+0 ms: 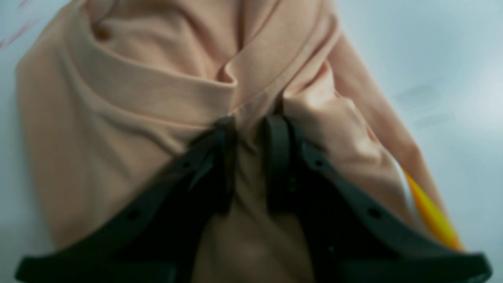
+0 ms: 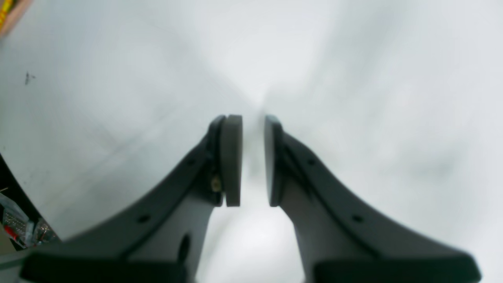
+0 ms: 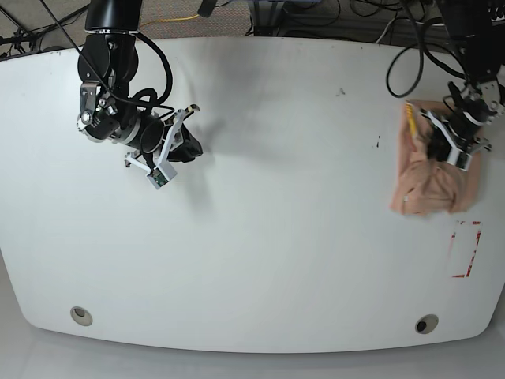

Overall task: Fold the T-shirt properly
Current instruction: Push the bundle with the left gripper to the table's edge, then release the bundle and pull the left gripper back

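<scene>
White bench (image 3: 268,237), rounded corners, fills most of base view. Two round holes near front edge: one front-left (image 3: 80,316), one front-right (image 3: 426,324). Red rectangle outline (image 3: 465,249) marked on bench at far right. Small dark mark (image 3: 341,92) near back edge, tiny red spot (image 3: 377,144) w/ some way right of centre. Cables (image 3: 331,16) on floor behind bench, incl. a yellow one (image 3: 177,19).

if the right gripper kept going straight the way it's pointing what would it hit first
Probably just the bare table. The right gripper holds nothing, and its wrist view shows only white tabletop ahead, though depth is unclear.
</scene>
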Tool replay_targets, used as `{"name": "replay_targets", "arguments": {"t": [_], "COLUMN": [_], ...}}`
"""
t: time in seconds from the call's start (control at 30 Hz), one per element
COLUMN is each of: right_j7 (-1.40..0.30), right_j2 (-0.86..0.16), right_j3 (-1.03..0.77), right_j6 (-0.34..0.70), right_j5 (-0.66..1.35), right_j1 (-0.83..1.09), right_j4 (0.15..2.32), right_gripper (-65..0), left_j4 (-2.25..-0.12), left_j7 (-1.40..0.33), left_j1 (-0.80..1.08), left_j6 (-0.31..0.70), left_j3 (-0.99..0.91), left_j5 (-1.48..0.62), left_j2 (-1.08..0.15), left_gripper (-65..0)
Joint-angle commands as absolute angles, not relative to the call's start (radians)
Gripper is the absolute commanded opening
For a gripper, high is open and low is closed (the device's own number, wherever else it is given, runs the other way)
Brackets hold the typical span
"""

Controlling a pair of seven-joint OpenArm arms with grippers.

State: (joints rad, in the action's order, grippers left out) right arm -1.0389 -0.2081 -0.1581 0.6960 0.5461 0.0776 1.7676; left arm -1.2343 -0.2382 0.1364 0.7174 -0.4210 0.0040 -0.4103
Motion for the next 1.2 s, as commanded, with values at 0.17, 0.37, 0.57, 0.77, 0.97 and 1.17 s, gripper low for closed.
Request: {"name": "replay_targets", "arguments": {"t": [0.17, 0.37, 0.57, 0.77, 0.97, 1.17], "right_j7": [-1.015, -1.015, -1.015, -0.995, -0.901, -0.705], "right_j2": [-0.214, -0.211, -0.206, -0.206, -0.205, -0.156], "right_j3": [-0.209, -0.226, -0.228, -0.229, -0.225, -0.223], "right_j6": [0.698, 0.698, 0.698, 0.698, 0.656, 0.618], "right_j5": [0.559, 0.559, 0.558, 0.556, 0.478, 0.240], "right_j1": [0.065, 0.064, 0.064, 0.064, 0.068, 0.088], "right_j4": [1.788, 1.790, 1.802, 1.799, 1.802, 1.802], "right_gripper": [-56.1, -56.1, -56.1, -56.3, -56.3, -55.8], "left_j4": [-0.981, -0.935, -1.055, -1.253, -1.400, -1.417], "left_j7": [-0.326, -0.329, -0.386, -0.506, -0.387, -0.185], "left_j1": [0.005, -0.045, -0.050, -0.045, -0.012, -0.001], "left_j6": [0.698, 0.698, 0.698, 0.698, 0.698, 0.698], "left_j3": [-0.440, -0.440, -0.452, -0.455, -0.456, -0.449], "left_j5": [0.082, 0.082, 0.081, 0.081, 0.087, 0.087], "left_j2": [-0.645, -0.704, -0.705, -0.653, -0.547, -0.392], "left_gripper": [-54.0, -54.0, -54.0, -54.0, -54.0, -54.0]}}
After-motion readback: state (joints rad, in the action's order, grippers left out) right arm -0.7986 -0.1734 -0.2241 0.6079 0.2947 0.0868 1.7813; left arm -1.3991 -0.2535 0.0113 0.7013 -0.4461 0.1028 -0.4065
